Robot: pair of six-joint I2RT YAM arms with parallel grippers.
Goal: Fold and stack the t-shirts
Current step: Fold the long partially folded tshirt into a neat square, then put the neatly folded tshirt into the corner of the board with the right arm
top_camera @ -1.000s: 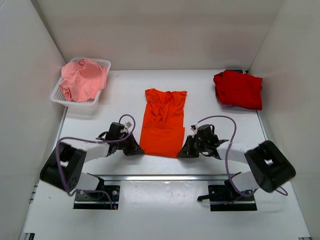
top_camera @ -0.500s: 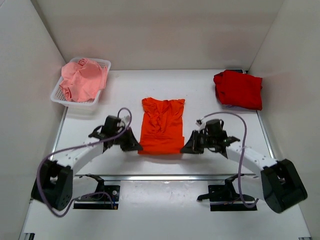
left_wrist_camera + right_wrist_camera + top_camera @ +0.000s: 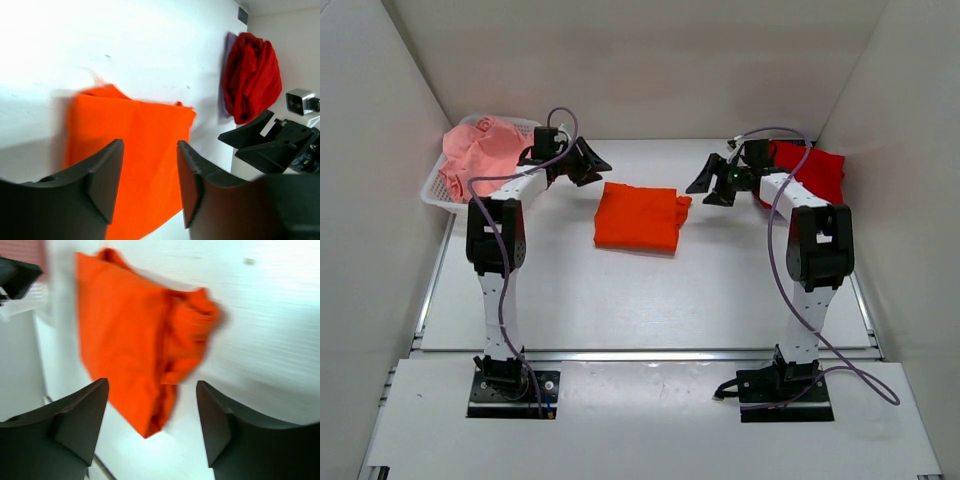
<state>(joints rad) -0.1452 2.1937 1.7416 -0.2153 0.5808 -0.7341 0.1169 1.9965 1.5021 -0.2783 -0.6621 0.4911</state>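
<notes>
The bright orange t-shirt (image 3: pixel 638 217) lies folded into a compact rectangle at mid-table, with a bunched edge on its right. My left gripper (image 3: pixel 598 163) hovers open just beyond its far left corner. My right gripper (image 3: pixel 703 188) hovers open off its far right corner. In the left wrist view the left gripper (image 3: pixel 150 150) is empty above the orange cloth (image 3: pixel 135 135). The right gripper (image 3: pixel 152 390) is likewise empty over the orange t-shirt (image 3: pixel 130 335). The darker red t-shirt (image 3: pixel 815 178) lies folded at far right, partly behind the right arm. The pale pink t-shirt (image 3: pixel 478 155) fills the basket.
A white mesh basket (image 3: pixel 438 190) stands at the far left against the wall. White walls close in the left, right and back of the table. Both arms stretch from the near edge out to the far half of the table.
Both arms swept from the near hem toward the far side, folding the orange t-shirt over on itself. Both grippers, shut on the cloth before, have opened and let go.
</notes>
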